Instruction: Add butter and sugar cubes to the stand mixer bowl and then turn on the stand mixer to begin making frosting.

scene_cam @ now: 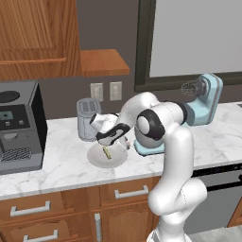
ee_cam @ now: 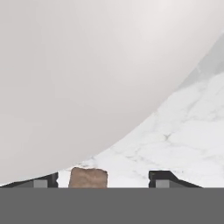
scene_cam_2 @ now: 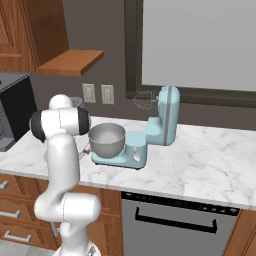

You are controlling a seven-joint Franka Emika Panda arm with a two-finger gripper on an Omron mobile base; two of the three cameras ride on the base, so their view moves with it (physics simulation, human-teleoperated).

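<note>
The gripper point(ee_cam: 103, 180) is low over the marble counter point(ee_cam: 183, 144), just beside the pale round plate point(ee_cam: 87, 78), and its two dark finger tips point(ee_cam: 164, 178) stand apart with a small tan-brown sugar cube point(ee_cam: 88, 177) between them. The cube lies nearer to the left tip in the hand view, and there is bare counter on its other side, so the jaws are spread around the cube and do not pinch it yet; whether the left tip already touches it cannot be told. To do this step well, the robot should probably center the cube between the tips before it presses, because a one-sided push may slide such a small cube against the rim of the plate. It should also stay low enough that the tips take the cube at its middle. In the left base view the butter point(scene_cam: 107, 152) lies on the plate as a thin yellow-green stick, under the hand. The stand mixer bowl point(scene_cam_2: 106, 139) sits on the flat base of the light-blue stand mixer point(scene_cam_2: 162, 120), to the right of the plate, and it looks empty. The mixer head is tilted up with the whisk point(scene_cam_2: 144, 99) high, so the way into the bowl from above seems free. The grey toaster point(scene_cam: 88, 119) stands just behind the plate and the black coffee machine point(scene_cam: 19, 125) is well apart.
</note>
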